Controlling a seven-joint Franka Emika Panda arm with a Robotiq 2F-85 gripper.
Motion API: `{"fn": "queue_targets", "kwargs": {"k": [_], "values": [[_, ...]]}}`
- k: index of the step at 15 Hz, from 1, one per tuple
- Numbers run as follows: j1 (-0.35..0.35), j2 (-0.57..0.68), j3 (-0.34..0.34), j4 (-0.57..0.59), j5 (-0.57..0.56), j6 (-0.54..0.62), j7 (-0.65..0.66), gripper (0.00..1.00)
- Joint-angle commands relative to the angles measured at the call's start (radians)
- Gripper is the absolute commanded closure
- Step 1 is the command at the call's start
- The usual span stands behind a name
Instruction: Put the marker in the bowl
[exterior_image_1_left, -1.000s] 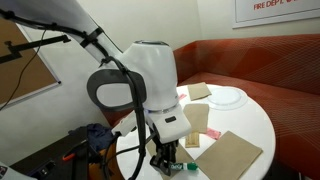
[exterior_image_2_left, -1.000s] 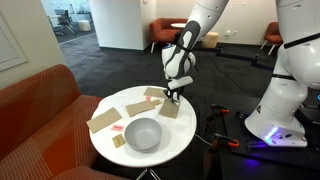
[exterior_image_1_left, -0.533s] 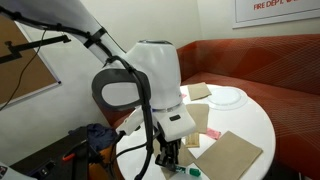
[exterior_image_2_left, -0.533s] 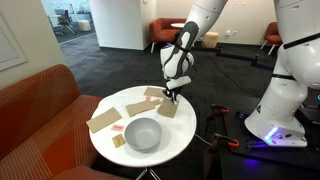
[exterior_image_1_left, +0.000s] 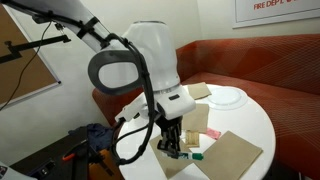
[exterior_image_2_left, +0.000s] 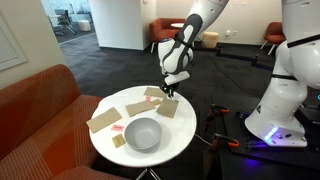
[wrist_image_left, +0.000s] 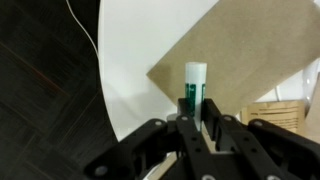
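My gripper (wrist_image_left: 196, 118) is shut on the marker (wrist_image_left: 194, 84), whose green barrel and pale end stick out beyond the fingertips in the wrist view. In an exterior view the gripper (exterior_image_1_left: 177, 148) hangs just above the near edge of the round white table (exterior_image_1_left: 255, 125), with the marker's green end (exterior_image_1_left: 190, 155) showing beside the fingers. In an exterior view the gripper (exterior_image_2_left: 168, 89) is over the table's far side, and the grey-white bowl (exterior_image_2_left: 143, 133) sits apart from it at the near side. The bowl also shows at the far side of the table (exterior_image_1_left: 228, 97).
Several brown paper sheets (exterior_image_2_left: 139, 108) lie flat on the table, one large sheet (exterior_image_1_left: 229, 152) beside the gripper and one under the marker (wrist_image_left: 215, 50). An orange couch (exterior_image_2_left: 40, 110) curves round one side. The table edge and dark floor (wrist_image_left: 50, 100) lie close by.
The gripper has risen from the table surface with the marker held in it and shifted slightly toward the table's middle. The bowl and sheets have not moved.
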Motion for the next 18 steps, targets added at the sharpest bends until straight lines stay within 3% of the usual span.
{"fn": "queue_targets", "kwargs": {"k": [1,6,10,18], "values": [[0.036,-0.168,-0.027,-0.072,-0.066,-0.084,-0.055,0.95],[0.044,-0.307,0.002,-0.068,-0.23,-0.176,-0.115,0.95],[0.041,-0.39,0.062,-0.053,-0.317,-0.229,-0.203,0.95],[0.059,-0.442,0.195,-0.024,-0.305,-0.245,-0.423,0.95]]}}
